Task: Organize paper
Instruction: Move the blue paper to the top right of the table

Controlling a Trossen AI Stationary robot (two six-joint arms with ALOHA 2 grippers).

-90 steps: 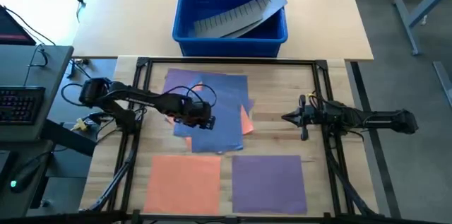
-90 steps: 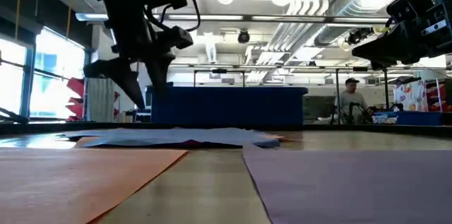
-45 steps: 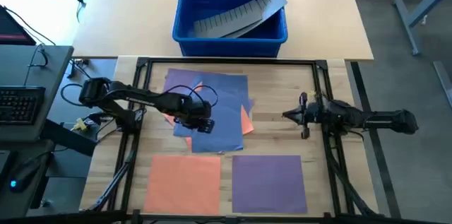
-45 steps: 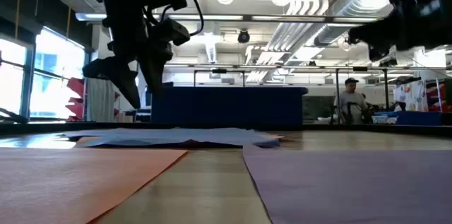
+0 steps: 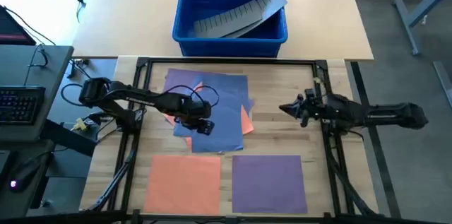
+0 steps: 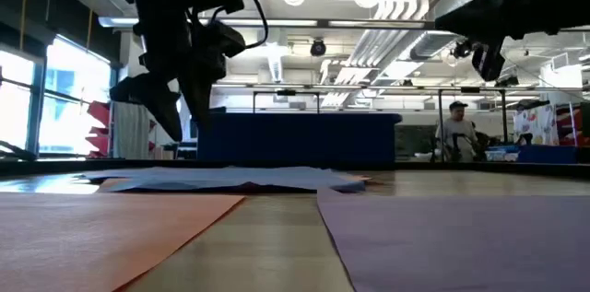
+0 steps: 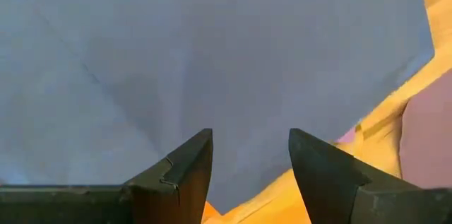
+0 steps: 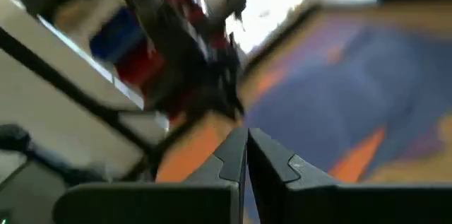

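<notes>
Paper (image 5: 212,114) is distributed in three places on the table (image 5: 275,121): a loose overlapping pile of blue, purple and orange sheets at mid-table, and two single sheets laid flat side by side toward the near edge, an orange sheet (image 5: 183,182) and a purple sheet (image 5: 269,182). This layout suggests that sheets are being drawn from the pile and set out separately by colour.

The left gripper (image 5: 201,126) is held above the pile's top blue sheet, fingers parted narrowly with nothing between them; in the low view it hangs clear of the paper. This posture is judged suited to a descent onto a sheet edge.

The right gripper (image 5: 288,108) is positioned well to the right of the pile, raised, fingers closed together and empty.

The right wrist view is smeared, so little detail can be read there. The order of the lower sheets cannot be determined. A blue bin (image 5: 231,10) stands beyond the work frame.
</notes>
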